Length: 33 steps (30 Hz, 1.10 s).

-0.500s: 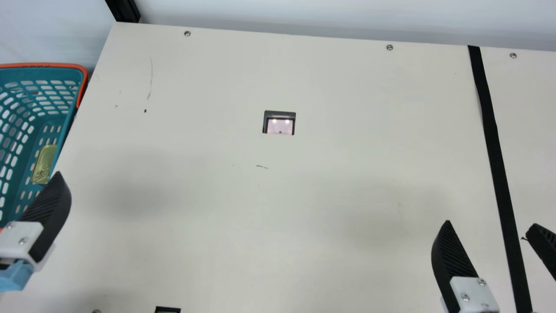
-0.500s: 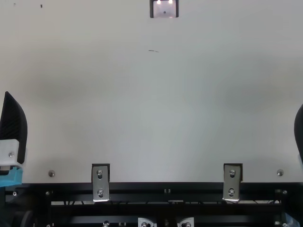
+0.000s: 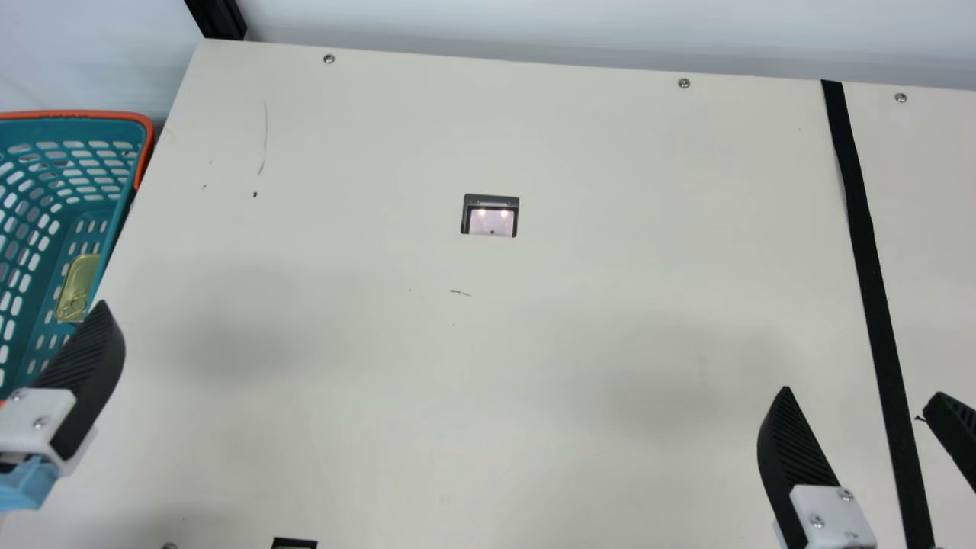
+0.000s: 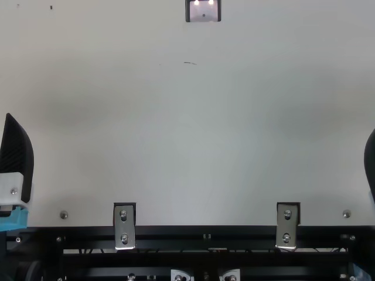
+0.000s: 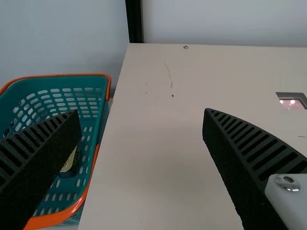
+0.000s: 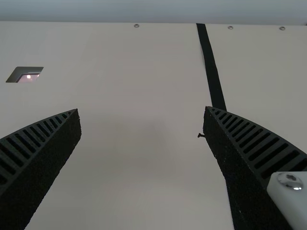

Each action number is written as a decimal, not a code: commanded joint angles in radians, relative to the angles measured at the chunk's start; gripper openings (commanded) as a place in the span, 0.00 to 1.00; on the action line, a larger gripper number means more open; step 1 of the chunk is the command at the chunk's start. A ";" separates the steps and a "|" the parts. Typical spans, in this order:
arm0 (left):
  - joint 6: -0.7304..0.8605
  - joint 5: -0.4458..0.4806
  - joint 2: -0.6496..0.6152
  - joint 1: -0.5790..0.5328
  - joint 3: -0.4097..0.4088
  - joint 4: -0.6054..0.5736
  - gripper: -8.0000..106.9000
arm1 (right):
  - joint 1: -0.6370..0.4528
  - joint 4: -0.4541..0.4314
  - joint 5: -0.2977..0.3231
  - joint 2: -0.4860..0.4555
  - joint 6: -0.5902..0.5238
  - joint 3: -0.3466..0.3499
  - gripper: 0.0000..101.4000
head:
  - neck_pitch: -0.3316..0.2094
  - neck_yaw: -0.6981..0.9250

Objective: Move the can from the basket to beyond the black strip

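Observation:
The gold can (image 3: 77, 288) lies at the bottom of the teal basket (image 3: 72, 131) at the main view's left. One finger of my left gripper (image 3: 84, 366) shows just nearer than the can, by the basket's side. In the left wrist view my left gripper (image 5: 142, 112) is open, and the can (image 5: 70, 160) is partly behind one finger, inside the basket (image 5: 63, 90). My right gripper (image 3: 862, 393) stands open over the black strip (image 3: 869, 259). The right wrist view has my right gripper (image 6: 142, 109) wide apart, with the strip (image 6: 211, 67) passing behind one finger.
A small rectangular cutout (image 3: 490, 216) sits in the cream table (image 3: 595, 267). Metal brackets (image 4: 124, 226) and a black rail (image 4: 205, 237) line its near edge in the top view. A black post (image 3: 217, 19) stands at the far left corner.

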 commanded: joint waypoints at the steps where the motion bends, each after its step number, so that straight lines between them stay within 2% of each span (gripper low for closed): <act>1: 0.000 0.000 0.000 0.000 0.000 0.000 0.85 | 0.000 0.000 0.000 0.000 0.000 0.000 1.00 | -0.004 -0.001; 33: 0.000 0.000 0.000 0.000 0.000 0.000 0.85 | 0.000 0.000 0.000 0.000 0.000 0.000 1.00 | -0.004 -0.001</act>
